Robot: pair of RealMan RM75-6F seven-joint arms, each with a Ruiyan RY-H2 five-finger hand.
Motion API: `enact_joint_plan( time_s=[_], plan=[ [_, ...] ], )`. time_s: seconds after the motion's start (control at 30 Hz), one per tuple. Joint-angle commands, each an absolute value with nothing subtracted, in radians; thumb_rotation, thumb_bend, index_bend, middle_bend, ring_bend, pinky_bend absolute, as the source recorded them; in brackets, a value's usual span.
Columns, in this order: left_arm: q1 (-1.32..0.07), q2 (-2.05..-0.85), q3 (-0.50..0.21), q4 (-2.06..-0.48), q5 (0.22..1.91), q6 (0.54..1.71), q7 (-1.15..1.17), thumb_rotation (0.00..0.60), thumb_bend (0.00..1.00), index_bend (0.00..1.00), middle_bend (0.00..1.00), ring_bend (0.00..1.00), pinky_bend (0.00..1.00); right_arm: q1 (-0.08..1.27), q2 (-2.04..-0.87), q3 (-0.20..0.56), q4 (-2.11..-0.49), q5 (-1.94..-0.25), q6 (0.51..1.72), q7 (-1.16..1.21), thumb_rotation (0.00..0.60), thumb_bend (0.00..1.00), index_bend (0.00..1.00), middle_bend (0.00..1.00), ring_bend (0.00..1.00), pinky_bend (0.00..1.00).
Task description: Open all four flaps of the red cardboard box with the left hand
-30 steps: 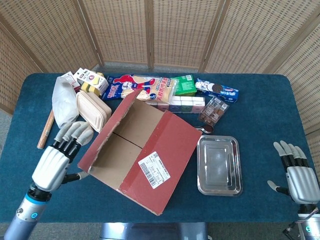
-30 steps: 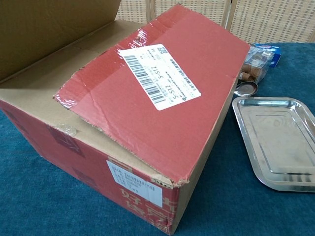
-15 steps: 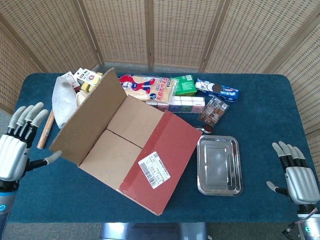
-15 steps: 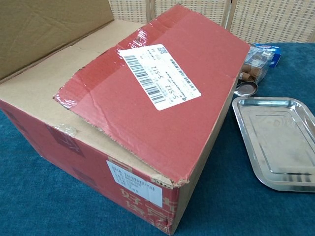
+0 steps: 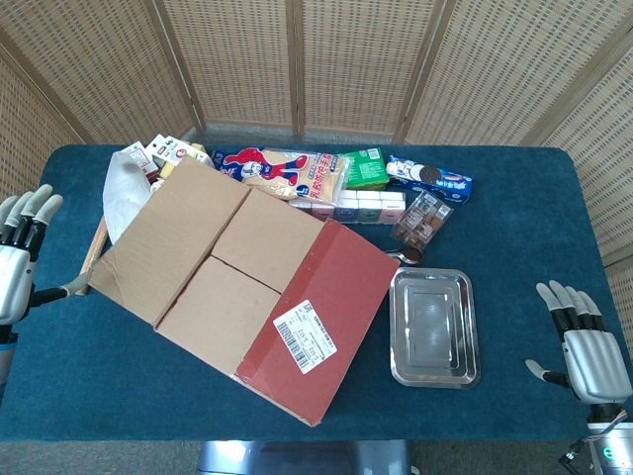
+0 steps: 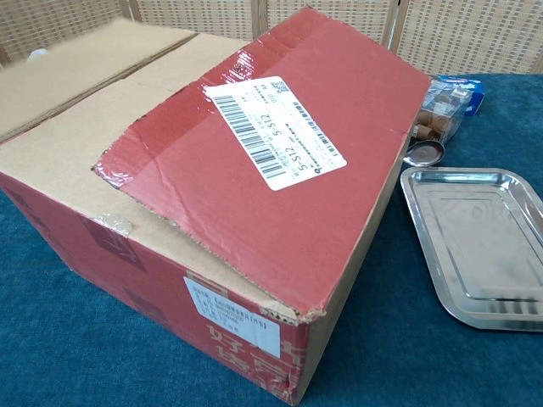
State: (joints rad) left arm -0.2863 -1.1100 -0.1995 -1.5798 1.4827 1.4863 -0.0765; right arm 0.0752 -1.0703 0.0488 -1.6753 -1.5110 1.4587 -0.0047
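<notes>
Box: one red cardboard box (image 5: 267, 297) stands on the blue table (image 5: 514, 287), to the right of the left hand and to the left of the right hand.
Long axis: it runs on a diagonal, from the corner near the left hand toward the back right of the table; the nearest corner points to the robot.
Flaps: one brown flap (image 5: 168, 242) is folded out toward the left hand, its outer edge close to the thumb. One red flap (image 5: 321, 327) with a white label (image 5: 304, 334) still lies flat over the near right side. Two inner flaps lie closed between them, with one seam.
Left hand: the left hand (image 5: 18, 262) is at the left edge of the head view, fingers spread and upright, nothing in it.
Right hand: the right hand (image 5: 584, 341) is well apart from the box, at the near right, fingers spread, nothing in it.
Tray: one steel tray (image 5: 433, 327) lies between the box and the right hand.
Behind the box: several snack packets (image 5: 297, 173) in a row; I cannot count them exactly.
</notes>
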Motion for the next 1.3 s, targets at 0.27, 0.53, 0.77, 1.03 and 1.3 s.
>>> enact_joint_plan(
  time_s=[0.27,0.53,0.77,1.03,1.3],
  plan=[
    [-0.337,-1.150,-0.148,-1.596,1.589,1.446,-0.158,0.600,0.00,0.00,0.00,0.00,0.00,0.078,-1.064,0.050,-1.671,-1.505,1.450,0.013,0.600,0.00,0.00,0.00,0.00,0.00],
    [-0.387,-1.064,-0.115,-1.831,1.680,1.371,-0.138,0.600,0.00,0.00,0.00,0.00,0.04,0.077,-1.064,0.047,-1.673,-1.512,1.452,0.013,0.600,0.00,0.00,0.00,0.00,0.00],
    [-0.464,-1.003,-0.130,-2.012,1.592,1.206,-0.095,0.600,0.00,0.08,0.17,0.14,0.25,0.079,-1.064,0.044,-1.672,-1.513,1.447,0.012,0.600,0.00,0.00,0.00,0.00,0.00],
    [-0.555,-0.933,-0.173,-2.174,1.372,1.024,-0.020,0.600,0.00,0.29,0.31,0.28,0.43,0.080,-1.063,0.043,-1.674,-1.515,1.447,0.014,0.600,0.00,0.00,0.00,0.00,0.00],
    [-0.625,-0.897,-0.211,-2.209,1.179,0.921,-0.044,0.600,0.00,0.41,0.44,0.40,0.57,0.079,-1.058,0.044,-1.675,-1.518,1.450,0.026,0.600,0.00,0.00,0.00,0.00,0.00]
  ],
)
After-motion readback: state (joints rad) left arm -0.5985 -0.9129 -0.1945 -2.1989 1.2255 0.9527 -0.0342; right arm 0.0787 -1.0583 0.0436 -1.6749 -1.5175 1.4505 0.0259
